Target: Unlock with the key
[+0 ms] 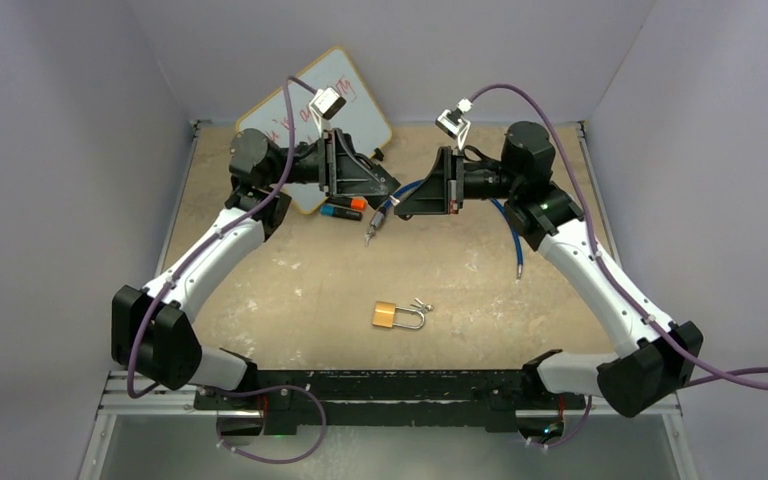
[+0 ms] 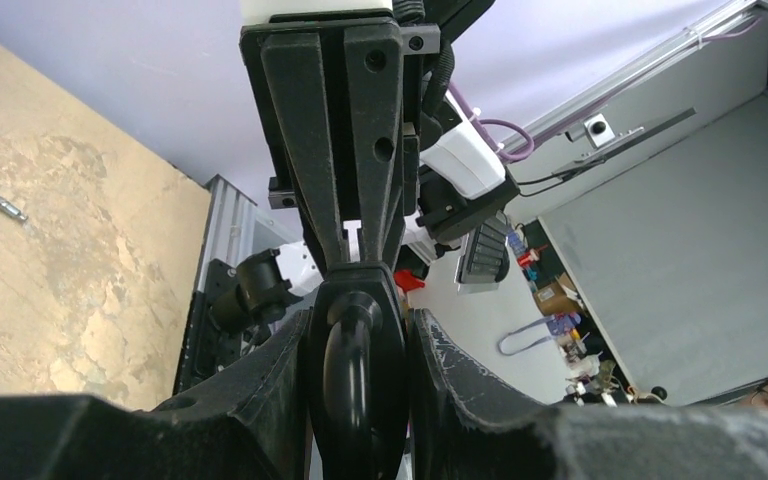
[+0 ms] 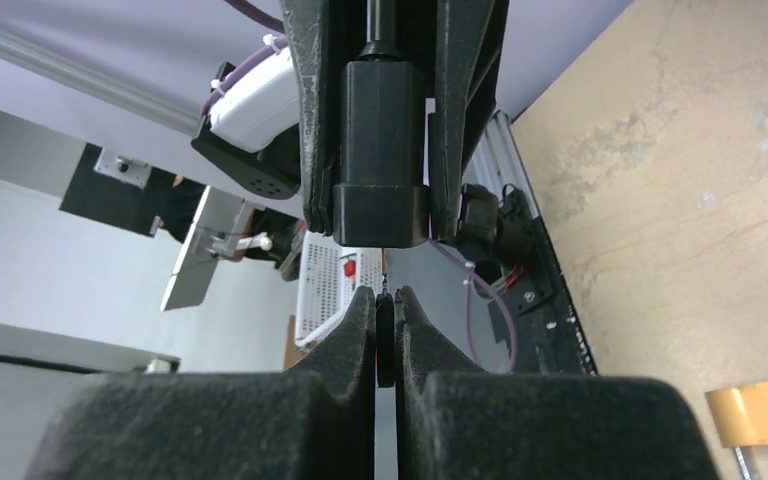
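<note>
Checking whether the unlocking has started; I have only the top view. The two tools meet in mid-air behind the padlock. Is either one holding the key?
Observer: Not the left tool. The right wrist view shows it clamped on a black block-shaped part.
Operator: And the right tool?
Observer: Its own camera shows the right tool shut, with only a thin dark sliver between its fingers. I cannot tell what that sliver is.
Operator: How close are the two?
Observer: In the left wrist view, the right tool's tips come down right at the end of the black part.
</note>
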Tool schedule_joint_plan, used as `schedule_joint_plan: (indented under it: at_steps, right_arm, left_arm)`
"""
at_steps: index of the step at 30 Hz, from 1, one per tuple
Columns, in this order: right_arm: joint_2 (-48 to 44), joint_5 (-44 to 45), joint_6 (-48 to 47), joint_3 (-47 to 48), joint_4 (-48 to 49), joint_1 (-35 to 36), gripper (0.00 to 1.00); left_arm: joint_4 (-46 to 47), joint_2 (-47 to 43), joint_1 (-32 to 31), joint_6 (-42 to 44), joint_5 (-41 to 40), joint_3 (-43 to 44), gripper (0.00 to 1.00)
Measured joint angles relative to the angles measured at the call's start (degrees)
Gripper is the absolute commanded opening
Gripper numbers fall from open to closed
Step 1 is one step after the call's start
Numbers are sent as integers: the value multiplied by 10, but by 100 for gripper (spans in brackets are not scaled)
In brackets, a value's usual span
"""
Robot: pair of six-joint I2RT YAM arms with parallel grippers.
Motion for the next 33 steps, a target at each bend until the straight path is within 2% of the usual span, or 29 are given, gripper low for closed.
schedule_joint_plan:
  at_steps: [6,11,14,20,25,28,29,33]
  right_arm:
    - [4,-3,-51,13,-3,1,0]
    - [12,-7,-47,19,5,1,0]
    - [17,3,-31,19,11,0,0]
    - [30,55,-26,23,-4,8,0]
    - [40,62,-37,27,-16,8,0]
    - [35,62,-26,7,15,4,24]
    - [30,65,-23,-4,28,3,35]
    - [-2,95,-26,-57,64,-5,56]
  left_arm:
    - [52,9,1,-44,4,0,0]
    - [55,9,3,-41,0,0,0]
    - [23,5,5,-12,-11,0,0]
    - [-112,-12,3,86,-51,2,0]
    - [-161,-15,4,125,-65,6,0]
    - [-175,-16,4,136,-70,10,0]
    - [-180,-16,4,139,-73,11,0]
    - [-187,-16,-1,134,-93,11,0]
